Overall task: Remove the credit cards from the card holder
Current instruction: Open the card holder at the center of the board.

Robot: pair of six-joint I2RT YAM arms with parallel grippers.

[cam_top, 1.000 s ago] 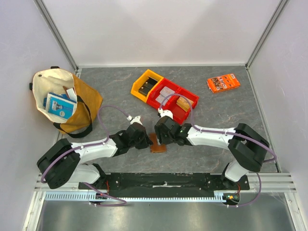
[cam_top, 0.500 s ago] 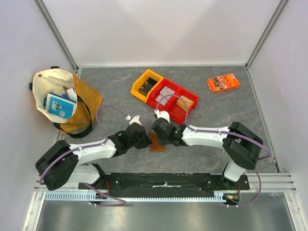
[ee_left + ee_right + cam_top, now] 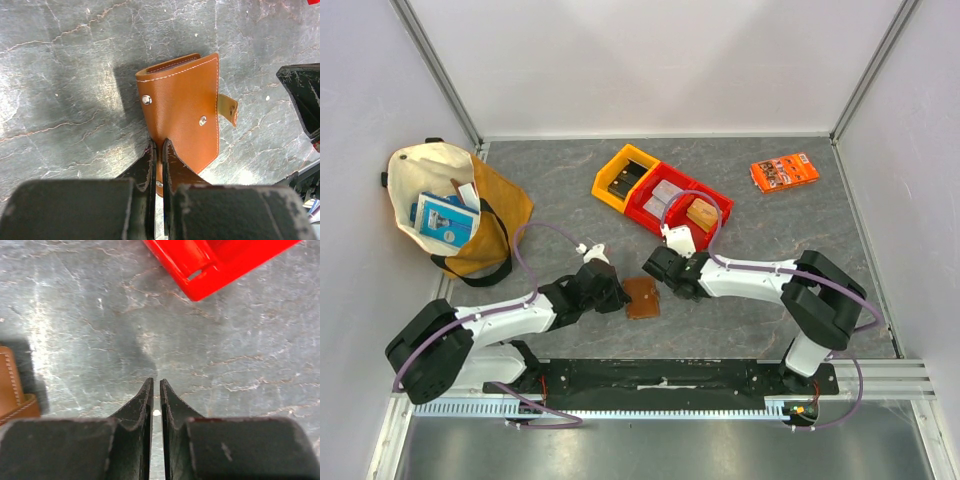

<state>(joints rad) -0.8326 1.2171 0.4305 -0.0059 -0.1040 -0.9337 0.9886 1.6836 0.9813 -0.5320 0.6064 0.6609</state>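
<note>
Two arms meet near the middle of the grey table point(image 3: 560, 190). The left gripper point(image 3: 157, 146) has its fingers pressed all but together on the near edge of the brown card holder point(image 3: 180, 110), which lies folded and flat, its tab sticking out to one side. Just right of it, the right gripper point(image 3: 155, 384) hangs over the tabletop, fingers nearly touching with nothing between them, a red bin point(image 3: 200, 260) beyond.

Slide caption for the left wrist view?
Closed left gripper over the near end of the shut brown card holder, tab loose, on grey table.
</note>
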